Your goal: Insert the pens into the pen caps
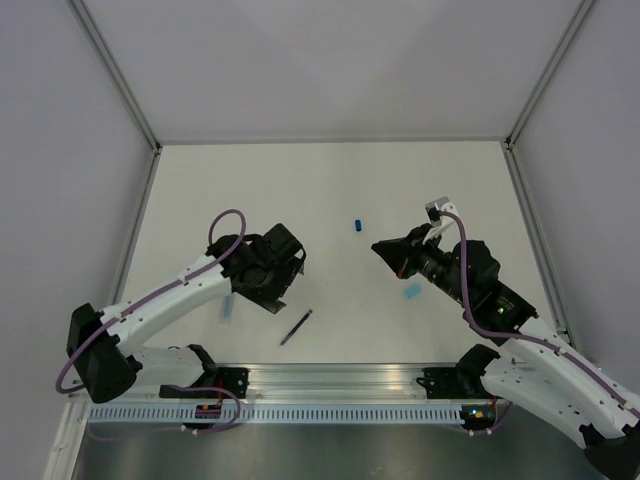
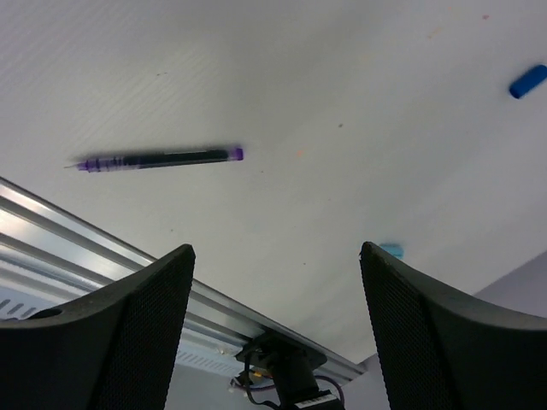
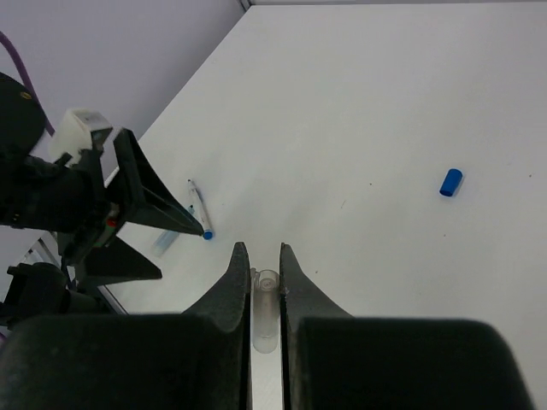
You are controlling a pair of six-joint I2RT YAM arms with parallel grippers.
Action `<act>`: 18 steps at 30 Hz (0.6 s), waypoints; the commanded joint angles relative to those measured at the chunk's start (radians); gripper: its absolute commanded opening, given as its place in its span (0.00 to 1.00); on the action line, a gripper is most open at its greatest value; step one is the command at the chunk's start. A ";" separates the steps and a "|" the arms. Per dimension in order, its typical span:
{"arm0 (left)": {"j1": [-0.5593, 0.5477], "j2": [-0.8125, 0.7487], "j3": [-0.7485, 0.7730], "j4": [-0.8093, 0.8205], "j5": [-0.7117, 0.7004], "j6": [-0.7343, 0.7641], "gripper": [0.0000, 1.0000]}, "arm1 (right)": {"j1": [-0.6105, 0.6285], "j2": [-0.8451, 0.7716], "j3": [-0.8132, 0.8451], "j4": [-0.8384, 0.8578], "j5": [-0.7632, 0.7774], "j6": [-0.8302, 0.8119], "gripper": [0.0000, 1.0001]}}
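The dark pen [image 2: 158,158] lay flat on the table [image 1: 330,170], between the left gripper [image 2: 275,249] and the front rail [image 1: 350,378]. The left gripper's jaws stood wide with nothing between them. The pale pen [image 1: 228,307] lay farther left, just beside the left arm's forearm. The dark blue cap [image 1: 357,224] sat mid-table, well apart from both pens. The light blue cap [image 1: 410,292] lay close by the right gripper [image 3: 261,248]. That gripper's jaws were narrow, and a pale open-mouthed tube [image 3: 265,312] showed in the slit. It was pinched there, not lying on the table beneath.

The likeliest trouble was the dark pen rolling. It was thin, round and flat on a smooth top, so one finger touching first could skid it toward the rail. A grip far from its middle would probably leave it tilted, and its tip could miss the small cap mouth. If the tube was only lightly pinched, the pen's push might slide it back through the fingers. A low sweep of the left forearm could also knock the pale pen.
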 commanded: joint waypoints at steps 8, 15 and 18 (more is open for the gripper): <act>0.000 0.103 -0.339 0.338 0.320 -0.595 0.73 | -0.003 -0.031 0.002 -0.024 0.022 -0.029 0.00; 0.000 0.111 -0.380 0.352 0.249 -0.680 0.73 | -0.003 -0.049 0.003 -0.024 0.022 -0.032 0.00; 0.000 0.130 -0.379 0.352 0.277 -0.693 0.73 | -0.003 -0.054 0.002 -0.019 0.016 -0.032 0.00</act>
